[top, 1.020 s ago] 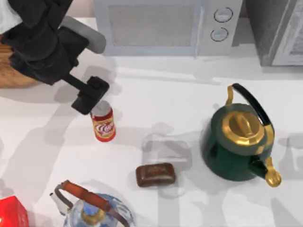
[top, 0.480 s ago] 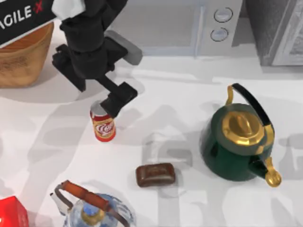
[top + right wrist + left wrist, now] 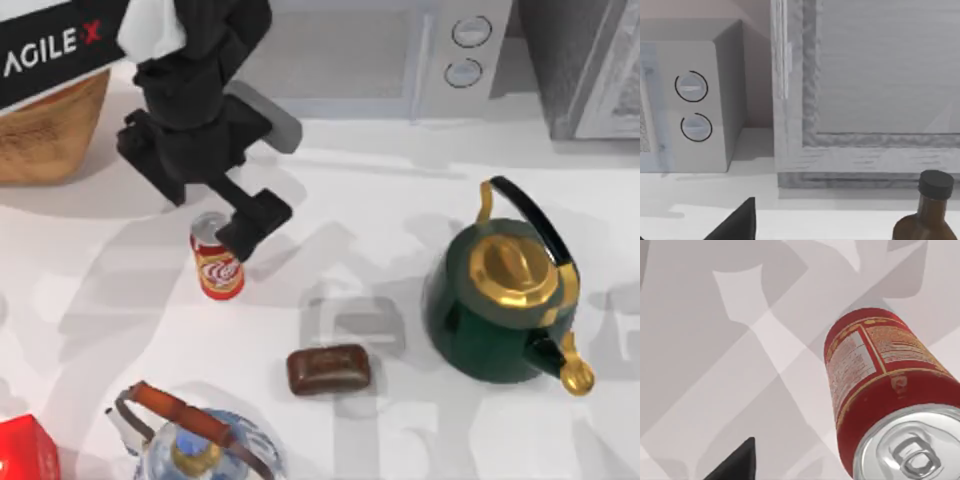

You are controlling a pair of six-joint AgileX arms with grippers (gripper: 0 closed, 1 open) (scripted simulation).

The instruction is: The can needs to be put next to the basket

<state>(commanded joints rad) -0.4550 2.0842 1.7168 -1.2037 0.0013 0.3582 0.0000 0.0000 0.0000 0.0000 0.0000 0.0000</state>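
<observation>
Looking down from the top view, you are seeing the left gripper [image 3: 240,225] hanging right over the silver top of the can [image 3: 217,263], with the black arm reaching in from the bench's far left corner. The can is standing upright on the white bench [image 3: 360,200], left of the middle. The basket [image 3: 45,135] is sitting at the far left edge, well apart from the can and partly hidden under the arm. You cannot tell from above whether the fingers are spread or closed, as the wrist is covering them. A green kettle [image 3: 505,300] with a gold lid is standing toward the right edge, a brown bar [image 3: 329,369] is lying near the front middle, a glass jug [image 3: 200,445] is sitting at the front edge, and a red box [image 3: 25,450] is poking in at the front left corner. A microwave [image 3: 350,55] is standing along the far edge.

In the left wrist view, you are looking at the can [image 3: 885,395] from close by, and one dark fingertip [image 3: 737,462] is staying clear of it, touching nothing.

In the right wrist view, you are facing the microwave [image 3: 690,100] dials, a grey cabinet [image 3: 865,90] beside them and a brown bottle [image 3: 925,210] with a black cap; one fingertip [image 3: 737,222] of the right gripper is showing, and its state cannot be told.
</observation>
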